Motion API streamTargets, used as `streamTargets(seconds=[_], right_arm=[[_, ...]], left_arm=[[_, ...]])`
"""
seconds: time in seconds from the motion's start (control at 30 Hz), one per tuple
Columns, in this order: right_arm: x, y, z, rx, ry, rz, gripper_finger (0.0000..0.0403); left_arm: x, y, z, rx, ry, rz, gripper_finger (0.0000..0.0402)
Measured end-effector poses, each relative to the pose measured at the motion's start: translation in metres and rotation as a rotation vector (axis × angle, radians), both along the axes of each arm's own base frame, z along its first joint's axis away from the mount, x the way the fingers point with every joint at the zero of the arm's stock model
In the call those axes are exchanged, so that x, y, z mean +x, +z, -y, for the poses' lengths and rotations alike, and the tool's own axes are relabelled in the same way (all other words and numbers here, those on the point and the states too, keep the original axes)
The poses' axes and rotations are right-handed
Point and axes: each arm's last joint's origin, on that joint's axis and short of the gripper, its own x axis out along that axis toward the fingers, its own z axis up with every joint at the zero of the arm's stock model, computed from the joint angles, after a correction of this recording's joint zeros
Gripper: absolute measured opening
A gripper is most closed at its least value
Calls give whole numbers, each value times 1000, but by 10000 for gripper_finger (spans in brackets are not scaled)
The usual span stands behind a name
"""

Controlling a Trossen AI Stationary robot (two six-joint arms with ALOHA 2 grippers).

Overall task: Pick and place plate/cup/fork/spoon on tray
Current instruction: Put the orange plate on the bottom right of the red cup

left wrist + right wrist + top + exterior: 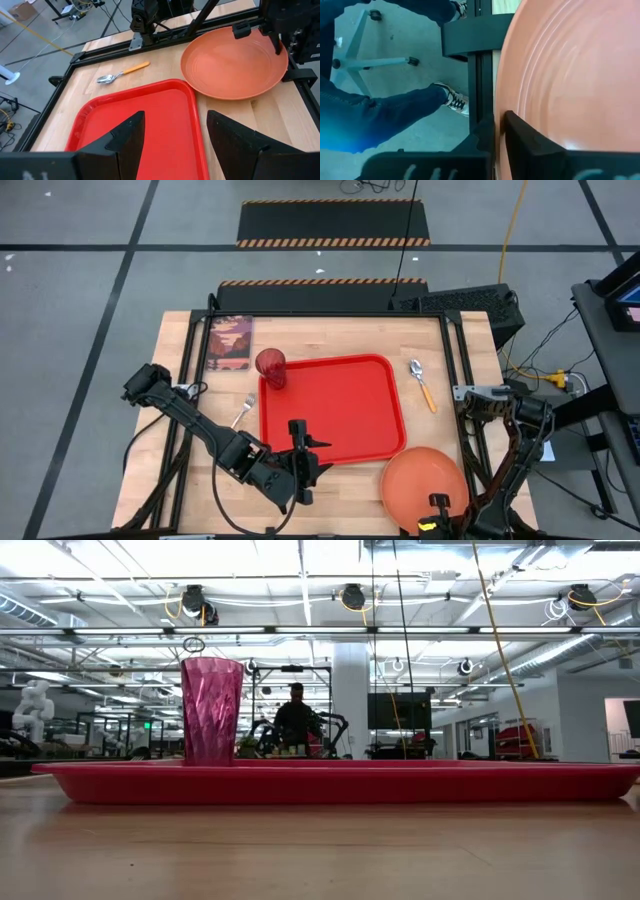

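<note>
The red tray (340,430) lies mid-table. The dark red cup (271,367) stands upright in the tray's far left corner and also shows in the low view (211,710). The fork (243,410) lies on the table left of the tray. The spoon (423,383) lies right of the tray. The orange plate (420,480) is at the near right corner. My left gripper (300,465) is open and empty over the tray's near edge. My right gripper (437,503) is shut on the plate at its near rim. My right gripper pinches the plate's near rim (498,107) between its two fingers. One finger (530,140) lies on the plate's upper face, the other outside the rim. The fingers come from the table's right side. The plate's far part seems to lie on the table (220,92).
A picture card (230,343) lies at the table's far left. The black frame rail (482,75) runs under the plate's near rim. A person's leg and shoe (452,100) show on the floor beyond the near edge. A person (297,720) is far behind the table.
</note>
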Motion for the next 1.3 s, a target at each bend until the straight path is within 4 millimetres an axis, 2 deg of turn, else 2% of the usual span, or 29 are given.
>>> streamTargets(seconds=[0.2,0.4,0.73,0.97,1.3], right_arm=[[-2,11,3,43,-52,-24,8],[-1,35,4,72,-51,-20,3],[13,81,3,27,3,2,0],[17,97,9,-31,12,-11,0],[20,119,25,-157,0,-67,0]], left_arm=[[0,0,0,-1,0,0,216],[0,0,0,-1,0,0,216],[-2,-3,0,-7,-17,-35,216],[-7,-5,4,16,-36,-67,216],[-32,17,15,-11,-94,-23,216]])
